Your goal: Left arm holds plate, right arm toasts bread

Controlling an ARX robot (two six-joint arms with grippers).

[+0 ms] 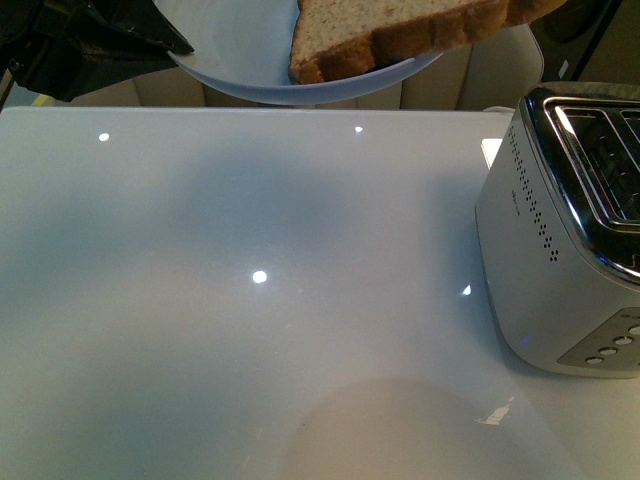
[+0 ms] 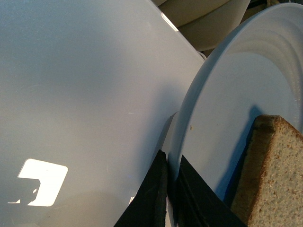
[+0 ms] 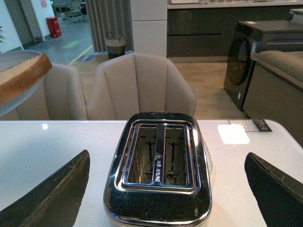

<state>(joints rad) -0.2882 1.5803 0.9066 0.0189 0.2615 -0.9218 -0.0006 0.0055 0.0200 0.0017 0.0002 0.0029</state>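
We start with the white table (image 1: 250, 300), one broad glossy top that carries everything. On its right side stands the one toaster (image 1: 560, 230), silver, with two slots (image 3: 163, 153) side by side. Both slots look empty, and they run lengthwise away from us.

Next in size is the single pale plate (image 1: 250, 70), held up off the table toward the far side. Our left gripper (image 2: 171, 158) is clamped on its rim, with one dark finger on each face.

The one slice of bread (image 1: 400, 35) lies on that plate. Its crust juts past the rim on the side facing the toaster, and its long axis runs roughly across our front. That is crosswise to the slots, so we judge it needs a turn before it can drop in.

Our right gripper (image 3: 166, 156) hangs just short of the toaster, its jaws spread wide and holding nothing. The bread sits higher and to its left, well apart from it. The right arm is the nearer one to the toaster, so the reach goes leftward and upward to the raised plate.

Behind the table we count two beige chairs (image 3: 142, 85).
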